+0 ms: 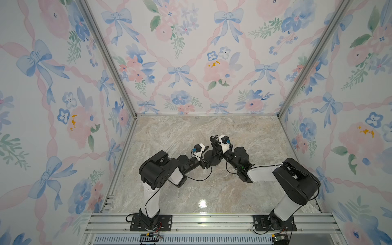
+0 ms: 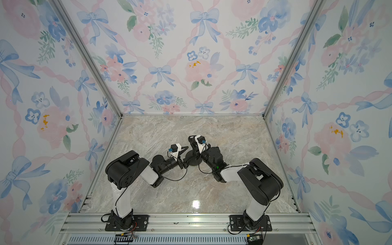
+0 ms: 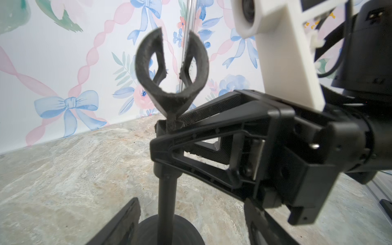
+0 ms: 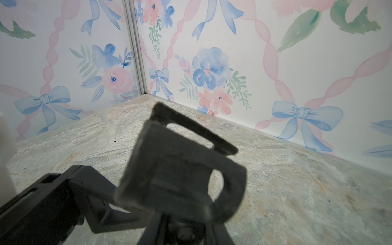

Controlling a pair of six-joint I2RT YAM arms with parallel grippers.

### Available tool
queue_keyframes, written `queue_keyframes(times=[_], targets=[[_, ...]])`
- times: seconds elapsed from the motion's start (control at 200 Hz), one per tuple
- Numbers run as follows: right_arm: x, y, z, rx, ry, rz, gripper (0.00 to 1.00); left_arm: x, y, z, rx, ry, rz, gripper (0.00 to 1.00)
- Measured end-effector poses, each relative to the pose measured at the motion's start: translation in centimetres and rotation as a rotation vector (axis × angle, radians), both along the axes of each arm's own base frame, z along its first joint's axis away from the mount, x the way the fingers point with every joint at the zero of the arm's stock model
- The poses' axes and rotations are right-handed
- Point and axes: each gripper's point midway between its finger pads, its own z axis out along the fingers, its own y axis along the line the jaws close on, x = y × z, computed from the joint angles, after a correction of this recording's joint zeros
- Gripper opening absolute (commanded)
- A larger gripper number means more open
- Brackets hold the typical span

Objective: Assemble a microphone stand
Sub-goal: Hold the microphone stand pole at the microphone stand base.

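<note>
The black microphone stand is upright mid-table. Its round base lies flat on the marble. The thin rod rises from the base's middle, and its C-shaped clip is on top. My right gripper is shut on the rod just under the clip. My left gripper sits just below the right one, open. Its fingers stand on either side of the rod.
Floral-papered walls close in the marble table at the back and on both sides, with aluminium posts in the corners. A metal rail carrying both arm mounts runs along the front edge. The two arms lean in toward each other.
</note>
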Motion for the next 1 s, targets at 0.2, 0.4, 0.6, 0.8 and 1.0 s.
queue_keyframes(times=[0.2,0.4,0.6,0.8,1.0], targets=[[0.7,-0.3,0.0,0.003,0.02,-0.024,0.11,1.8,0.1,0.4,-0.006,-0.03,0.071,0.65],[1.0,-0.5,0.0,0.007,0.039,-0.02,0.11,2.0,0.1,0.4,-0.003,-0.04,0.084,0.68],[1.0,-0.2,-0.1,-0.01,0.045,0.006,0.11,-0.1,-0.4,0.6,-0.008,-0.008,0.108,0.79],[1.1,-0.5,-0.1,0.0,0.059,0.022,0.11,0.0,-0.6,-0.4,0.0,0.022,0.172,0.77],[0.9,0.1,0.0,-0.035,0.059,0.054,0.11,0.0,-1.1,-1.3,0.018,0.031,0.152,0.75]])
